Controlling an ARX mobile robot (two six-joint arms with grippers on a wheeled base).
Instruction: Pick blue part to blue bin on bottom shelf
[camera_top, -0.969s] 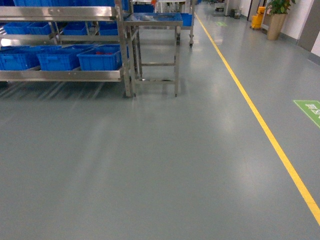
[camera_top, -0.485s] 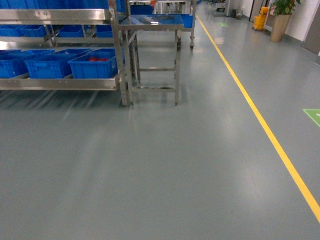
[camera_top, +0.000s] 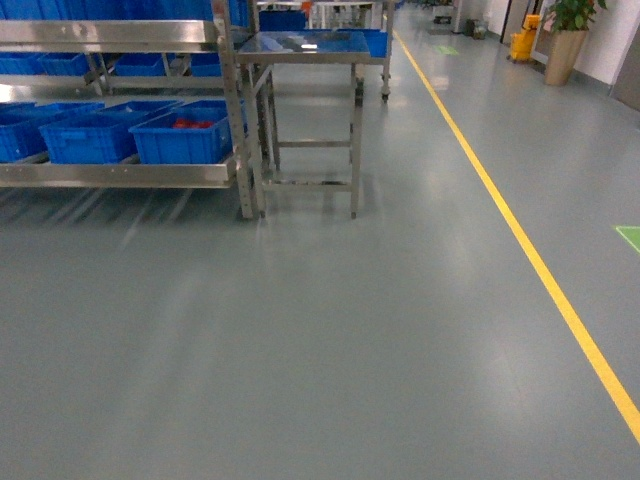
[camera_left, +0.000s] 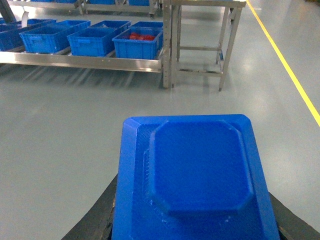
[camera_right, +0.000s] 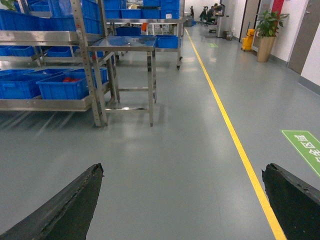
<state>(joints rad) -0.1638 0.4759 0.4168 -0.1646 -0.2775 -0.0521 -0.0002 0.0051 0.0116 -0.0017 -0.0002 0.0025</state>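
Two end effectors show only in the wrist views. The left end effector (camera_left: 195, 227) is clamped on the blue part (camera_left: 197, 175), held above the floor (camera_top: 330, 340), well short of the bottom shelf (camera_top: 115, 175). The right end effector (camera_right: 182, 200) has its fingers (camera_right: 65, 210) wide apart, empty. Blue bins (camera_top: 180, 140) sit on that shelf, left of the desk (camera_top: 305, 45).
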